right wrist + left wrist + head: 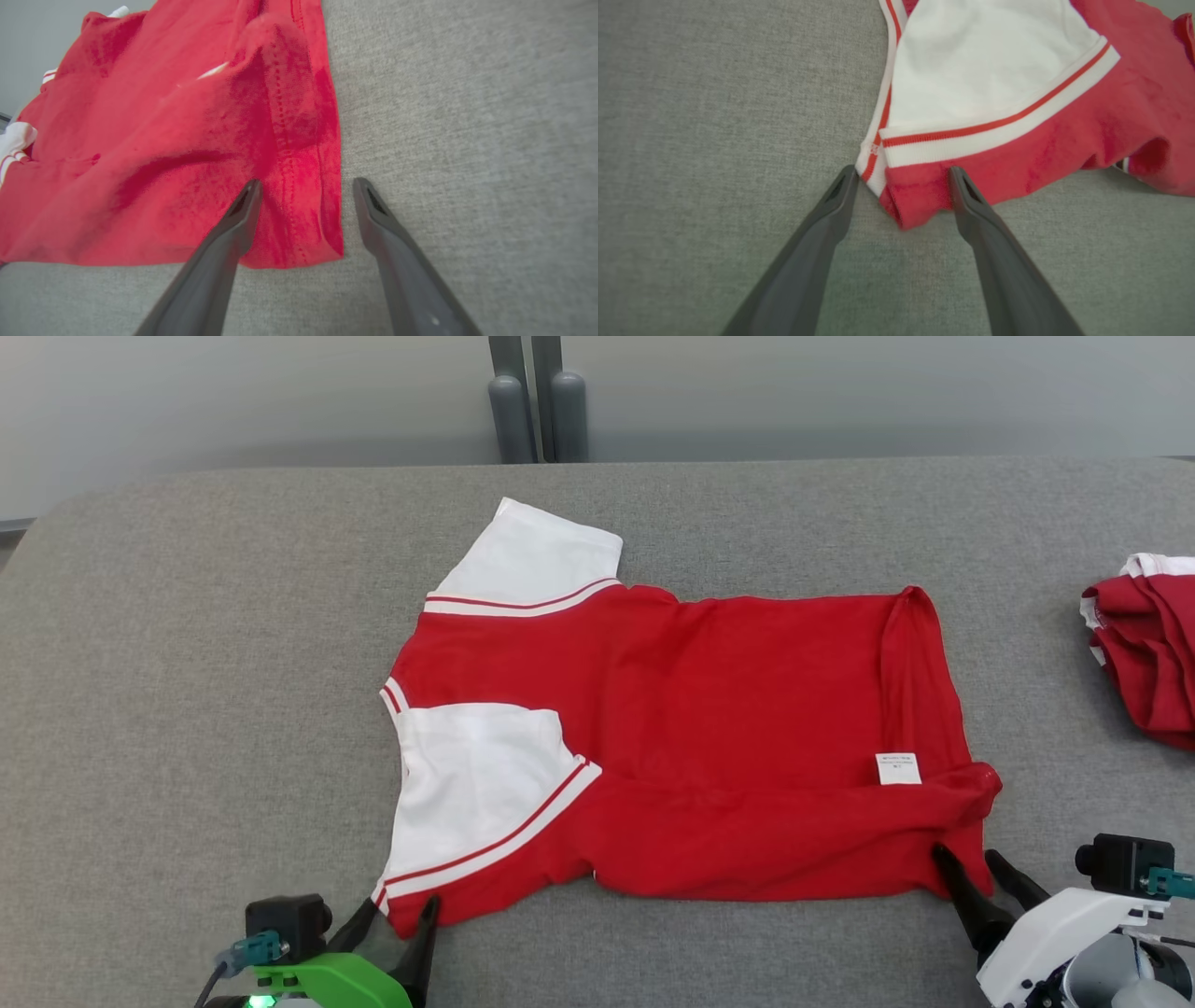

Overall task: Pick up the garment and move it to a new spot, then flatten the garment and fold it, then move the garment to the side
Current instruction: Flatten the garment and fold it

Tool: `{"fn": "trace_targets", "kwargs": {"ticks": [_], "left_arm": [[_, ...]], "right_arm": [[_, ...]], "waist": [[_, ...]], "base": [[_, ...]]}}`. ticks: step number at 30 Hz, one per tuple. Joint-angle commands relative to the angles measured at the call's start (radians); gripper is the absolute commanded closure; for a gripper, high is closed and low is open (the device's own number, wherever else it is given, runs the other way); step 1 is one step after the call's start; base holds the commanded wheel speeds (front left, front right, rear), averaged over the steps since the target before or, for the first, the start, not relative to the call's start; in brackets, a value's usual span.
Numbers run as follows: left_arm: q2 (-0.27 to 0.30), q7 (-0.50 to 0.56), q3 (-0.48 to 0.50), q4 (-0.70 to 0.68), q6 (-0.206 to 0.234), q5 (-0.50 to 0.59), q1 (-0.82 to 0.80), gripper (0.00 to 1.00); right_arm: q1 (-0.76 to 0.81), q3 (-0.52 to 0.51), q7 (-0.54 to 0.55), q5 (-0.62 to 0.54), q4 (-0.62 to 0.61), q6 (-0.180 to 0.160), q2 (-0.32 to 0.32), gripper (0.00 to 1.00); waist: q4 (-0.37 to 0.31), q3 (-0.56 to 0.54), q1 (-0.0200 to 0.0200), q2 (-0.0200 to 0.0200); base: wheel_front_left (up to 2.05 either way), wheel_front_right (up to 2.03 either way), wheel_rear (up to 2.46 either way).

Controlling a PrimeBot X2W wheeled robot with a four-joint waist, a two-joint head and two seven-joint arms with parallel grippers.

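Grey woven surface (187, 709), with a pale wall (233, 392) beyond it at 12 o'clock. At centre lies the garment (728, 709), red with white sleeves, spread nearly flat, sleeves toward 9 o'clock and hem toward 3 o'clock. A second red garment (1144, 653) lies bunched well apart at 3 o'clock, cut off by the frame edge. Two grey posts (537, 415) stand at 12 o'clock, tops cut off. My left gripper (400, 903), at 7 o'clock, has its fingers spread astride the near sleeve-side corner. My right gripper (965, 852), at 5 o'clock, has its fingers spread astride the near hem corner, one over cloth and one over bare surface. Whether the tips touch the cloth I cannot tell. White label (898, 768) near the hem, print illegible.
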Motion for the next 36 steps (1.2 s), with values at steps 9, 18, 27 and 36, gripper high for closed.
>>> {"fn": "trace_targets", "kwargs": {"ticks": [9,18,27,36], "left_arm": [[-0.014,0.017,-0.010,0.051,-0.015,-0.014,-0.054,1.00],[0.048,0.060,-0.014,-0.013,-0.009,-0.020,0.003,1.00],[0.146,0.181,-0.026,-0.171,0.043,-0.032,0.115,1.00],[0.191,0.318,-0.038,-0.265,0.095,-0.084,0.198,0.11]], "right_arm": [[-0.030,0.090,0.029,0.042,0.015,0.001,0.009,1.00],[-0.002,0.105,0.030,0.110,-0.011,0.000,-0.054,1.00],[0.118,0.077,0.147,0.149,-0.087,0.000,-0.133,1.00],[0.213,0.003,0.256,0.118,-0.147,0.000,-0.124,0.00]], "waist": [[-0.007,0.009,0.0000,0.0000],[-0.009,-0.074,0.0000,0.0000],[-0.002,-0.122,0.0000,0.0000],[-0.001,-0.124,0.0000,0.0000]], "base": [[0.00,0.00,0.00],[0.00,0.00,0.00],[0.00,0.00,0.00],[0.00,0.00,0.00]]}}
